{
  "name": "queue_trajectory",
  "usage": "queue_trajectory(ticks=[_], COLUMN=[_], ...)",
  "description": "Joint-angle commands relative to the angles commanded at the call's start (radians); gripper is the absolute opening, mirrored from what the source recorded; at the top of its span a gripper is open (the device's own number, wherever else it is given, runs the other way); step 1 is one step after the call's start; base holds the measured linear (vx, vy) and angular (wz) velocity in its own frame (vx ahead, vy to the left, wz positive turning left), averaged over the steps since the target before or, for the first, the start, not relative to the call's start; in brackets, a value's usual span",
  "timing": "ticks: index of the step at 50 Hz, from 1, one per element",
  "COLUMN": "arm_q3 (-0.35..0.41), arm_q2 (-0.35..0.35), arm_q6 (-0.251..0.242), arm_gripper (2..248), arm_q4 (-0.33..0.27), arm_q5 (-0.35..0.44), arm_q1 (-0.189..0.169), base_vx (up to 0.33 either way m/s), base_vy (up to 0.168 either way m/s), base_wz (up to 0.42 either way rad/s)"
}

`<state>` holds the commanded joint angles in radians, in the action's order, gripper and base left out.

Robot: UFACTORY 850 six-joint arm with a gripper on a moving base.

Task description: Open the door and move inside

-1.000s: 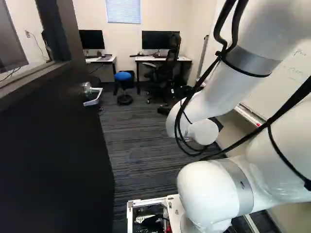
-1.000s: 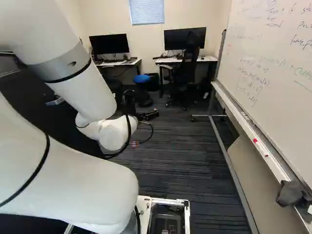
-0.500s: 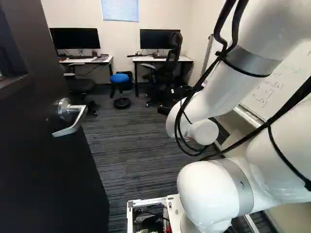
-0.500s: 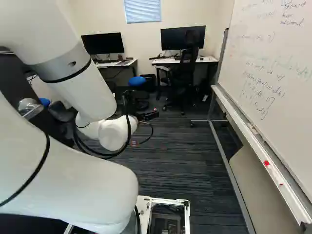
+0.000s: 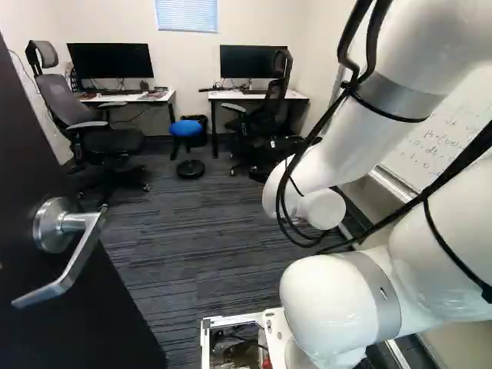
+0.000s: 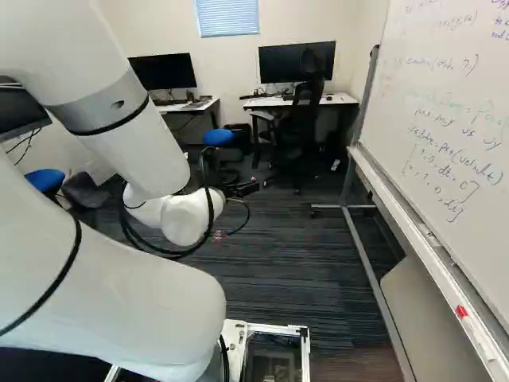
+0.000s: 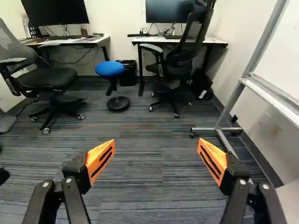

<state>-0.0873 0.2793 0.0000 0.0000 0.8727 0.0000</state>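
Left of the arm, door handle nearer, base moved forward

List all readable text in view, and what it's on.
"dt", handwritten inside brackets on the whiteboard
Rest of the board's handwriting: too blurred or cut off to quote reliably.
Door, gripper: no readable text.

I can see the claw spread wide, orange pads apart above the striped carpet. Well ahead of it, a blue stool stands between a grey-backed chair and a black chair, with desks beyond.
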Motion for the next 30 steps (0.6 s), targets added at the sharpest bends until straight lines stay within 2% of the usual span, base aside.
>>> queue_trajectory(ticks=[19,30], arm_q3=[0.0,0.0], arm_q2=[0.0,0.0], arm_q6=[0.0,0.0], arm_gripper=[247,247], arm_q4=[0.0,0.0], arm_q5=[0.0,0.0], arm_q1=[0.0,0.0], base_vx=[0.197,0.025], base_vy=[0.006,0.001], base_wz=[-0.001,0.001])
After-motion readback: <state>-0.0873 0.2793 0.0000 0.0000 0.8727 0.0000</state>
